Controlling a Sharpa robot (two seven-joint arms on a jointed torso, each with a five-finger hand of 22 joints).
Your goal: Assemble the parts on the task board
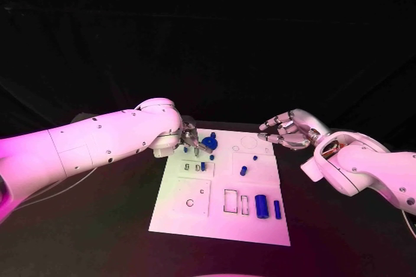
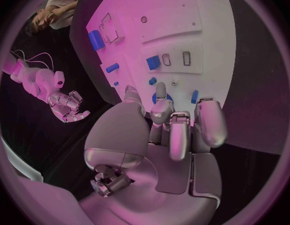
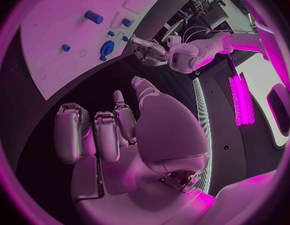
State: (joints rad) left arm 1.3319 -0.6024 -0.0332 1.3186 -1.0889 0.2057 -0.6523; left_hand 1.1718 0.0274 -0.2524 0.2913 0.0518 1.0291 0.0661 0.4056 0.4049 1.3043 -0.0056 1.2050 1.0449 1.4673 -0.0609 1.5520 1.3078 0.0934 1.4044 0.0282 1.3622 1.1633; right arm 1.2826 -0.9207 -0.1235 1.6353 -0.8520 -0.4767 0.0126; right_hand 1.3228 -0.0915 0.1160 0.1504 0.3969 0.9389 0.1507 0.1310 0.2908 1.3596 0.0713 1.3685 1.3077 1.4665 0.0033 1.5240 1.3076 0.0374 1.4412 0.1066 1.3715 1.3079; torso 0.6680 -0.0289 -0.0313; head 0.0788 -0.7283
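- Black table [image 1: 113,199] under dark drapes carries the white task board [image 1: 221,226] at its middle, lying flat between the two arms.
- On the board's near edge two long blue parts [image 1: 262,205] lie side by side, just beside two empty outlined slots.
- A short blue part [image 1: 243,170] lies near the board's centre, with a smaller blue peg [image 1: 255,157] just beyond it.
- At the far left corner of the board stands a round blue part [image 1: 209,143], with small blue pegs close around it.
- The left hand [image 1: 190,139] sits over that far corner, its fingers [image 2: 181,135] curled inward just beside the round blue part [image 2: 169,98]; whether they touch or pinch it cannot be told.
- The right hand [image 1: 287,131] hangs off the board's far right corner, clear of the table, its fingers [image 3: 97,135] bent loosely inward and spread from the thumb, with nothing in them.
- From the right wrist, the round blue part [image 3: 107,48] shows near the board edge with the left hand [image 3: 149,51] next to it.
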